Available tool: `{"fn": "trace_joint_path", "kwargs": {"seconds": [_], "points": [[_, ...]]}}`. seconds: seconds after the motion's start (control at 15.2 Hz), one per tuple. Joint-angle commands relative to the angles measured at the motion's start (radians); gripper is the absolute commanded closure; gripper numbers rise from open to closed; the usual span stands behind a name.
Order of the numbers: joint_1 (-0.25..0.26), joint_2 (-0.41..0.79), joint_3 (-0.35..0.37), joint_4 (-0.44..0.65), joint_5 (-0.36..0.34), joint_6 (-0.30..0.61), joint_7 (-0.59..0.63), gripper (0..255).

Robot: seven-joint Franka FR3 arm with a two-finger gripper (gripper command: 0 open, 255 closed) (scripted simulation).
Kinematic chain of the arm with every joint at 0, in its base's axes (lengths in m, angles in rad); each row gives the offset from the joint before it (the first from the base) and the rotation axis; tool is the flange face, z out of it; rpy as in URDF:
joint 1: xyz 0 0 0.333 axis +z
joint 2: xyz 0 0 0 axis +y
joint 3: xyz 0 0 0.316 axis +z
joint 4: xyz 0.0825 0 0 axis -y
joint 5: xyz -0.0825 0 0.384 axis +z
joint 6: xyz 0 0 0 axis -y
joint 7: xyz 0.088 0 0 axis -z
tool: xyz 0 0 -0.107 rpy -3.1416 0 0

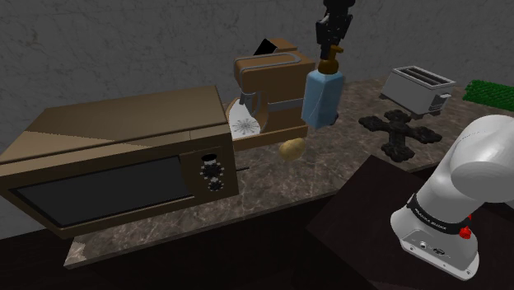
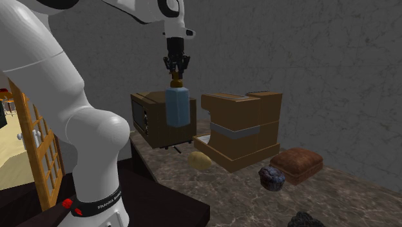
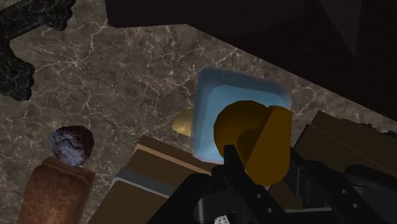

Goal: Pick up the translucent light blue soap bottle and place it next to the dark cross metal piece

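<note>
- Far left of the shoulder view: a brown microwave-style oven (image 1: 115, 161) is sitting on the marbled tabletop (image 1: 272, 185). It is playing no part in this job.
- Moving right: a brown boxy appliance (image 1: 272, 82) is standing toward the back. A small yellowish lump (image 1: 293, 149) is lying on the tabletop in front of it.
- Next: the soap bottle (image 1: 323, 97), pale blue and see-through, is hanging roughly upright in the air. It is clear of the tabletop and showing just right of the boxy appliance in this view.
- The end effector (image 1: 332, 51) is pinching the bottle by its amber pump head (image 1: 333, 58) from above. The wrist view is showing it closed around that same pump head.
- Further right: the dark cross metal piece (image 1: 401, 132) is lying flat on the tabletop, well apart from the bottle.
- Far right: a silver toaster (image 1: 418, 89) is standing just behind the cross piece.
- Progress, as I am reading it: the grasp and lift are looking done. The carry toward the cross piece, the lowering and the release are all left.
- For the set-down I am planning on the bare tabletop beside the cross piece, not on its arms and not crowding the toaster.
- I am expecting the bottle to swing a little, hanging from the pump head alone.
</note>
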Motion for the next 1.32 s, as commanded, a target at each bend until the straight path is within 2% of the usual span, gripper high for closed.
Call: {"fn": "trace_joint_path", "kwargs": {"seconds": [0.0,0.26,0.79,1.25], "points": [[0.0,0.004,0.001,0.033,0.0,-0.028,0.0,255],[0.0,0.02,0.001,0.1,0.0,-0.08,0.0,255],[-0.062,0.041,-0.144,0.123,-0.054,-0.077,-0.198,255],[-0.114,0.117,-0.272,0.202,-0.082,-0.071,-0.376,255]]}}
